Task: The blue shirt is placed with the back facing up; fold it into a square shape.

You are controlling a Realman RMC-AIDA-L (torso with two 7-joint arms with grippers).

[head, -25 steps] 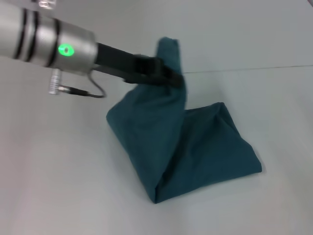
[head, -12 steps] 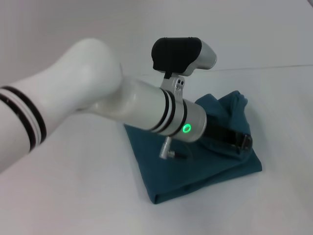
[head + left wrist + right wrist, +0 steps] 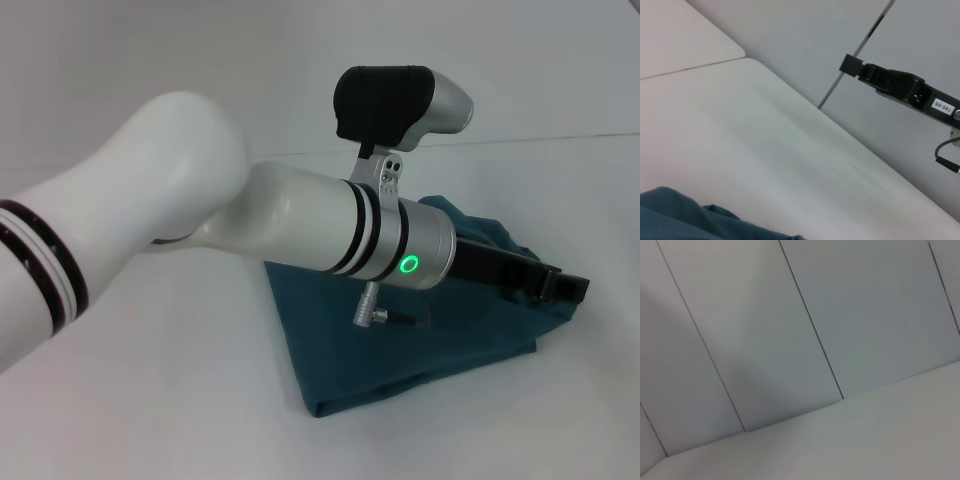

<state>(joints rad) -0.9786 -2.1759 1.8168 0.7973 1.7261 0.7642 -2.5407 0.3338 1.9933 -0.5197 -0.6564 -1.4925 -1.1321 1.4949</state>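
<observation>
Left end effector (image 3: 568, 288) past blue shirt (image 3: 400, 360) edge, grip state unclear, arm stretched rightward

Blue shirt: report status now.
Left gripper reaching across past the blue shirt. Shirt folded in a rough wedge on the table, not yet square. Right gripper in view.
</observation>
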